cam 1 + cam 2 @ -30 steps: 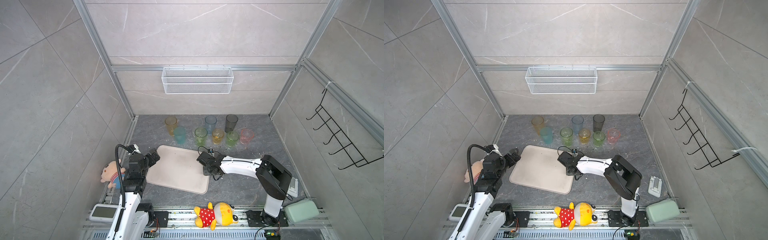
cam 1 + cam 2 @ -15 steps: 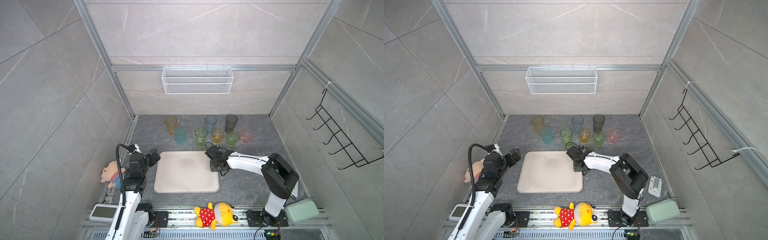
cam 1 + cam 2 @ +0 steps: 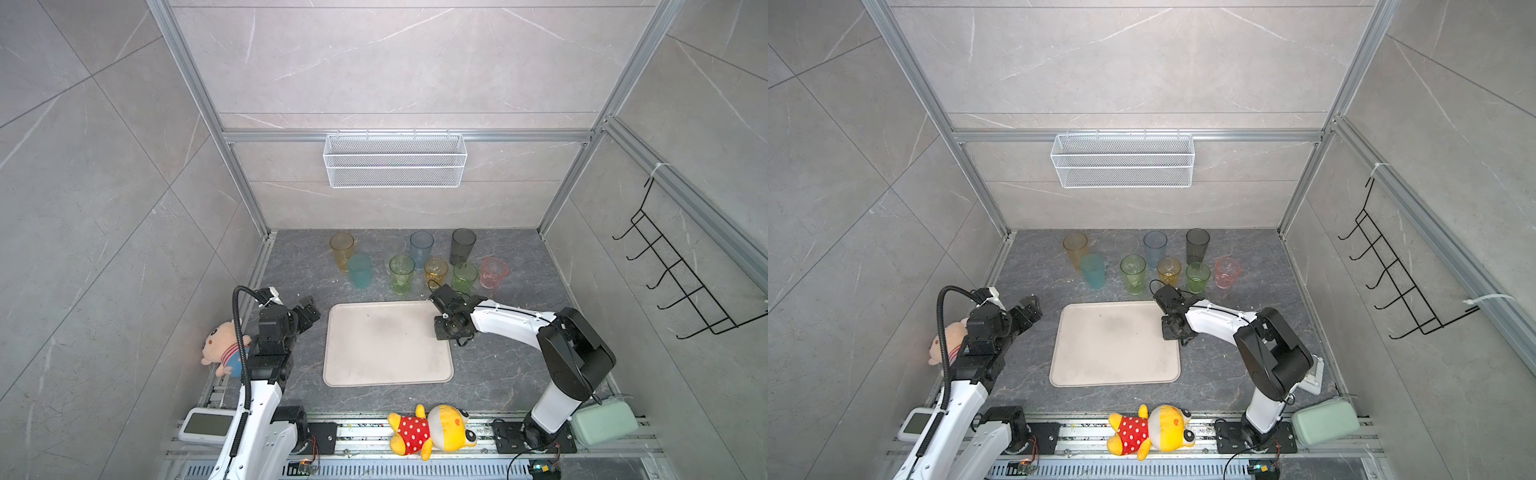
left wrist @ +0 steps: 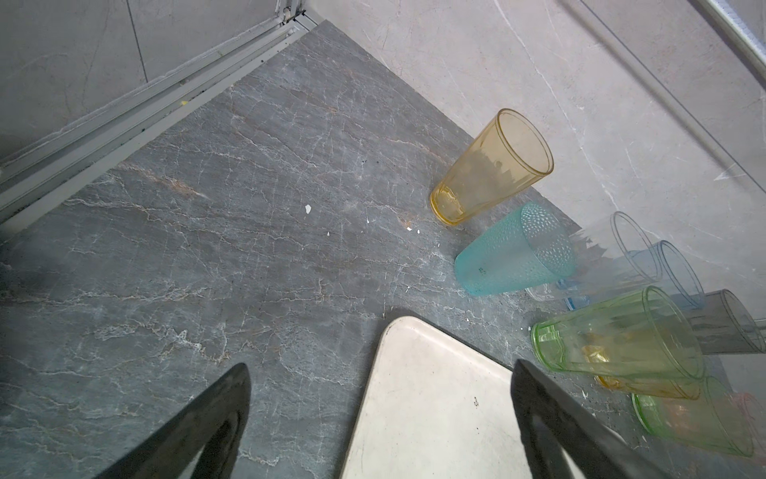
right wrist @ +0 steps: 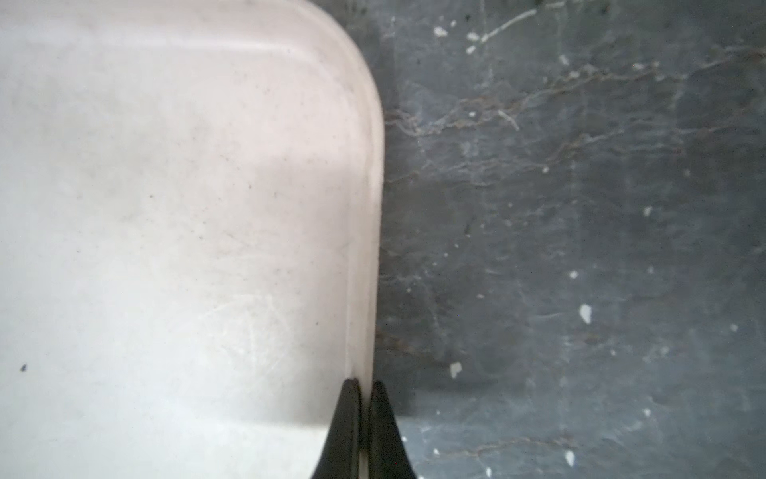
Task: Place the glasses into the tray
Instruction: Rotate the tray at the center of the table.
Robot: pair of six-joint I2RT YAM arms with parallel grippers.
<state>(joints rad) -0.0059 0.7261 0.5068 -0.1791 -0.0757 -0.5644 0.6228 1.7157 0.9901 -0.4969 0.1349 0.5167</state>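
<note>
Dark grey stone floor, pale tile walls. The cream tray lies flat mid-floor, a bit smudgy, colourful glasses stand just behind it. R gripper pinches the tray's edge, L gripper is wide open

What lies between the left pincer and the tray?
Only a strip of bare grey floor lies between the open left pincer and the tray; both top views show it.
</note>
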